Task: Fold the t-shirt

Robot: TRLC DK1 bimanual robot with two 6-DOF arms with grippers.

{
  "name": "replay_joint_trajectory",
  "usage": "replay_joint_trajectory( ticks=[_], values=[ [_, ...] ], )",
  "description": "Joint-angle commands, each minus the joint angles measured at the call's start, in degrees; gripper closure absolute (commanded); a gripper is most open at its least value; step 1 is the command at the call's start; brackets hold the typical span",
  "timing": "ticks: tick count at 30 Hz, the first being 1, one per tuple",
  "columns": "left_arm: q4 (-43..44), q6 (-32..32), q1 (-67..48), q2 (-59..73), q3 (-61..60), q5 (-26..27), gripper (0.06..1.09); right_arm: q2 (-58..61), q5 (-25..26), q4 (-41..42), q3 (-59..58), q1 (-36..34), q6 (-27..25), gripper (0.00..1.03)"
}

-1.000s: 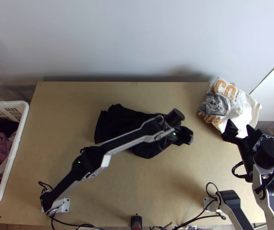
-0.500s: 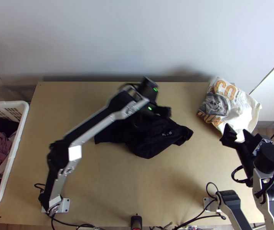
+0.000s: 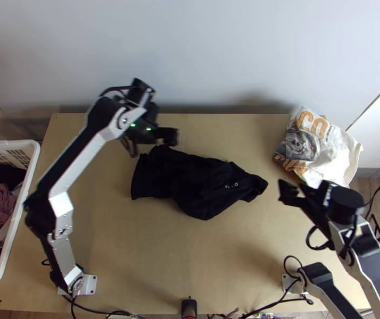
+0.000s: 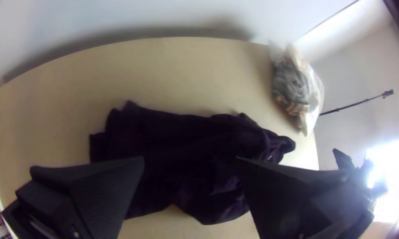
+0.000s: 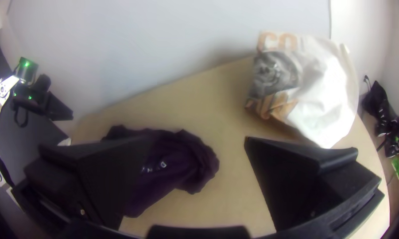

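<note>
Both open, saw left gripper [image 3: 160, 139] and right gripper [image 3: 292, 186]; saw black t-shirt [image 3: 200, 183] bunched, lengthwise across table [image 3: 216, 255], with narrow end to right.

The dark shirt [image 3: 200, 183] is black; the basket [image 3: 17, 234] white.

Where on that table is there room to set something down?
The widest bare patch of table lies between the dark t-shirt and the near edge. Another lies beyond the shirt, between the left gripper and the white printed cloth. The right side is crowded: the right gripper hangs near that cloth.
</note>
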Motion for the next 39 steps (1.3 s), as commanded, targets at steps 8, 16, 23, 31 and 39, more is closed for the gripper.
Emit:
replay_joint_trajectory(
  ticks=[8, 16, 23, 31, 39],
  values=[
    [0.4, 3.1, 11.4, -11.8, -16.2, -4.3, 0.1, 18.4, -2.4, 11.3, 4.4, 15.0, 2.7, 0.06],
    [2.4, 2.8, 16.0, -17.6, -24.1, -5.5, 0.1, 32.6, -2.6, 14.7, 12.4, 22.3, 2.6, 0.06],
    [3.6, 2.5, 19.5, -21.9, -29.9, -5.5, 0.1, 39.6, -6.6, 18.0, 17.5, 23.9, 8.8, 0.06],
    [12.0, 2.4, 22.5, -27.8, -43.2, -5.5, 0.1, 49.9, -8.6, 16.6, 25.0, 28.2, 8.5, 0.06],
    [18.9, 4.7, 28.5, -31.4, -53.1, -4.1, 0.1, 61.9, -9.3, 8.1, 41.5, 29.7, 6.9, 0.06]
  ],
)
